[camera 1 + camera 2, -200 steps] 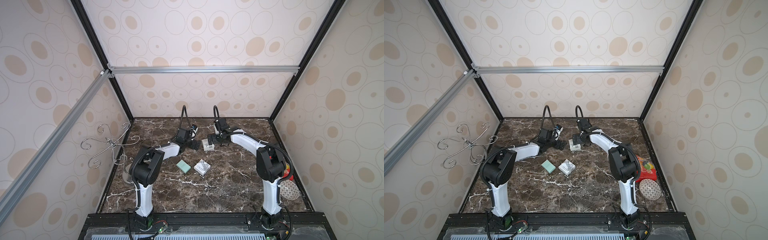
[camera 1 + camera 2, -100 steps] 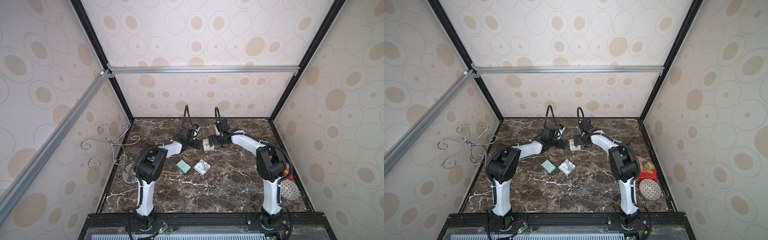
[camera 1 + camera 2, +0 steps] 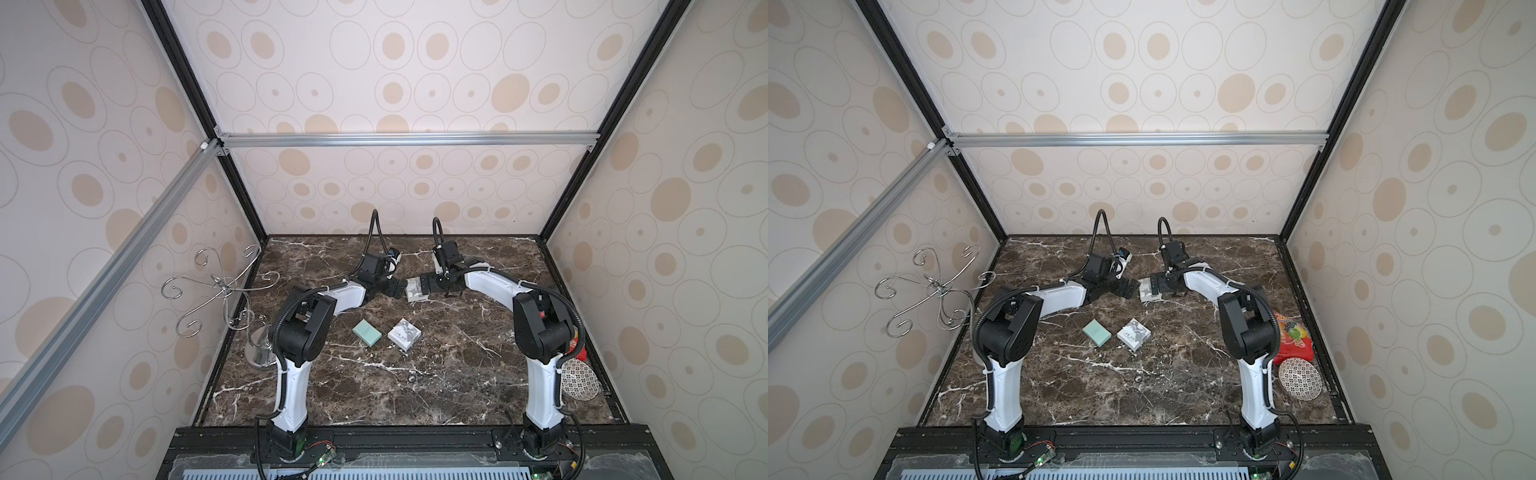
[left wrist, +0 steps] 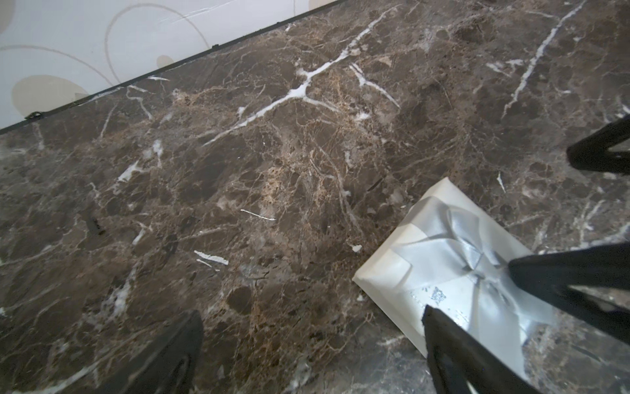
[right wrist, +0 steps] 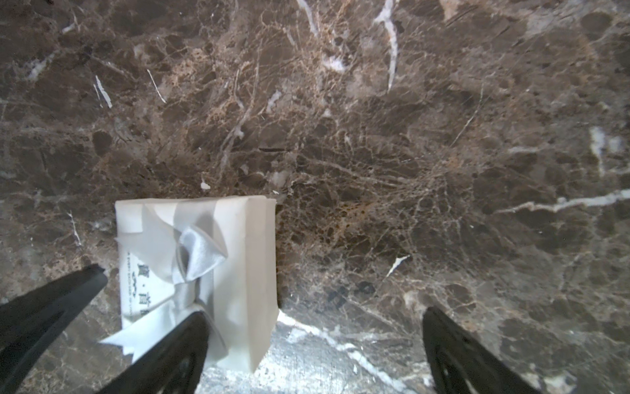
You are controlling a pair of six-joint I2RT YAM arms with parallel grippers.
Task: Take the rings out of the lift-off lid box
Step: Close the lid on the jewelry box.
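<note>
A small white box (image 3: 414, 289) with a silver bow (image 5: 194, 249) sits on the dark marble bench (image 3: 457, 386). It is in the far half, about midway between the left and right edges. Its lid is on, so what is inside is hidden. The two arms reach in from the front corners and meet at this box. The left end effector (image 4: 312, 314) is wide open, and one of its fingers (image 4: 456, 354) pokes over a corner of the box. The right end effector (image 5: 315, 314) is wide open too, and one of its fingers (image 5: 167, 354) lies over the bow side of the box. The box is not between the fingers of either one, and neither holds anything. I cannot tell if the fingers touch the box. Nearer the middle of the bench lie a flat teal box (image 3: 366, 332) and a white patterned box (image 3: 404, 334), just beside each other. Closer to the front edge lies a tiny dark hoop (image 3: 1136, 378). It may be a ring, but it is too small to be sure. A curly silver wire stand (image 3: 224, 291) is at the left edge. A red packet (image 3: 1293, 338) and a small patterned dish (image 3: 1300, 379) are at the right edge.
</note>
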